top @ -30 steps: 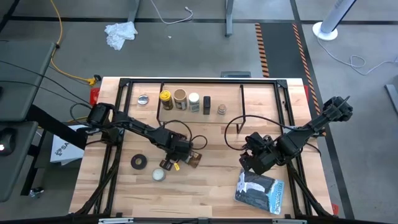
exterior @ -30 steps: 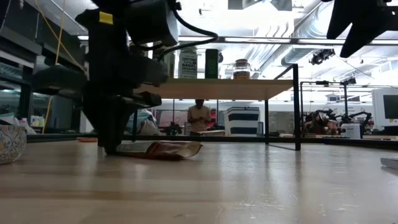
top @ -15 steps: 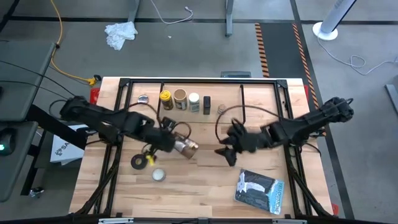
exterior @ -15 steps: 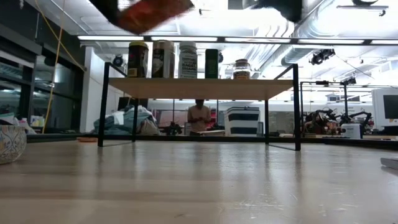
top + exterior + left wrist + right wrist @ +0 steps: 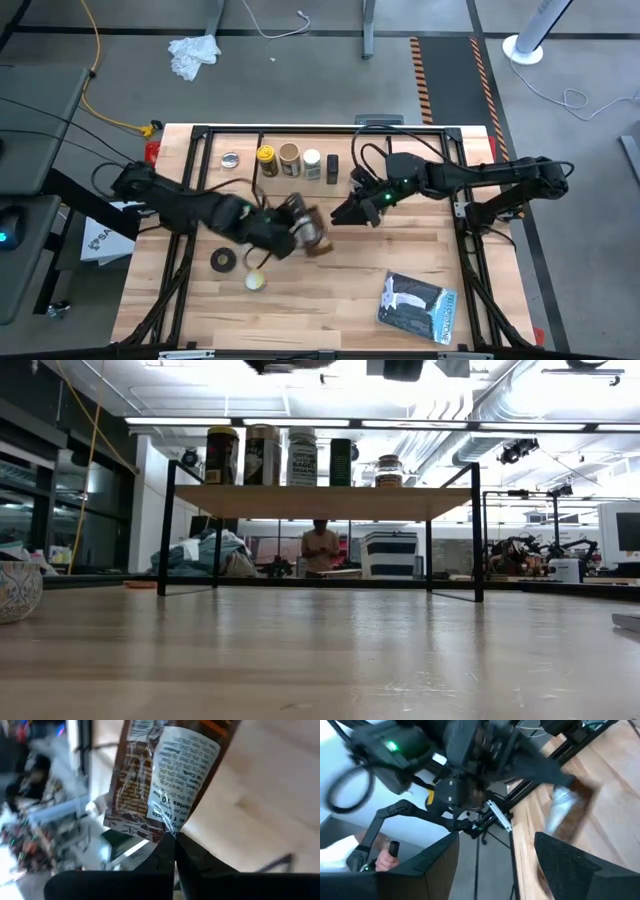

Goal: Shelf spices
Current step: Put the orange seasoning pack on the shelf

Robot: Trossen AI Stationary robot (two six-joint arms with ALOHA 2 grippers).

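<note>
Flat brown packet (image 5: pixel 309 230) is off the table, pinched by your left gripper (image 5: pixel 292 232) — left wrist view shows the two dark fingers (image 5: pixel 192 857) clamped together on the packet's (image 5: pixel 160 780) lower edge, label side facing the camera. In the high view that gripper hangs over the middle of the table (image 5: pixel 340 285), in front of the shelf (image 5: pixel 400 160), packet blurred. Your right gripper (image 5: pixel 352 212) sits just beside the packet, over the shelf's front edge near its middle; its fingers (image 5: pixel 570 865) are spread apart with nothing between them, and the packet (image 5: pixel 565 805) shows beyond them. On the shelf, in a row from its left end to right of its middle: yellow-lidded jar (image 5: pixel 266 159), tan-lidded jar (image 5: pixel 289 158), white-capped bottle (image 5: pixel 311 163), dark bottle (image 5: pixel 331 166), tiny brown-topped jar (image 5: pixel 357 176) partly hidden by the right arm. Low view shows the same five (image 5: pixel 222 455) (image 5: pixel 262 455) (image 5: pixel 301 457) (image 5: pixel 340 462) (image 5: pixel 388 470) upright on the plank. Silvery tin (image 5: pixel 231 159) at the shelf's left end. Tape roll (image 5: pixel 223 260) and a round tin (image 5: pixel 255 281) near the table's front-left. Dark book (image 5: pixel 418 307) near the front-right corner.
</note>
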